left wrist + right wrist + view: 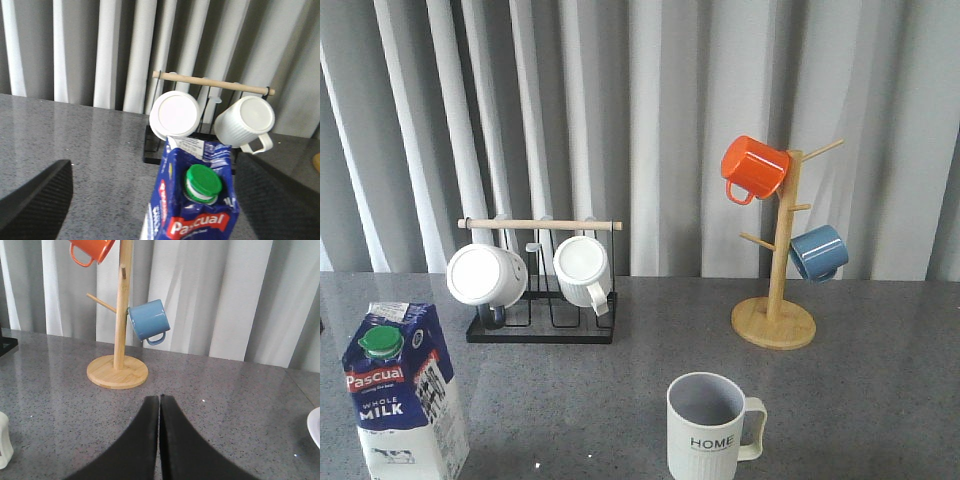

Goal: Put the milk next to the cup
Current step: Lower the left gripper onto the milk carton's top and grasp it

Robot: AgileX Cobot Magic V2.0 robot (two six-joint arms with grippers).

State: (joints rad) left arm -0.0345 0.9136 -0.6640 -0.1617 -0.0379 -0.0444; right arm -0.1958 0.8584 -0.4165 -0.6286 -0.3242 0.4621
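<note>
The milk carton (pixel 405 395) stands upright at the front left of the table, blue and white with a green cap. The cream ribbed "HOME" cup (pixel 708 427) stands at the front centre, handle to the right, well apart from the milk. No gripper shows in the front view. In the left wrist view my left gripper (pixel 152 165) is open, and the milk (pixel 197 200) stands ahead of its fingers (pixel 35 200), not clamped. My right gripper (pixel 159 397) is shut and empty over bare table. An edge of the cup (pixel 4 440) shows beside it.
A black wire rack (pixel 542 325) with a wooden bar holds two plain white mugs (pixel 485 274) behind the milk. A wooden mug tree (pixel 775 320) at the back right carries an orange mug (pixel 755 167) and a blue mug (pixel 818 252). A white rim (pixel 315 426) shows in the right wrist view.
</note>
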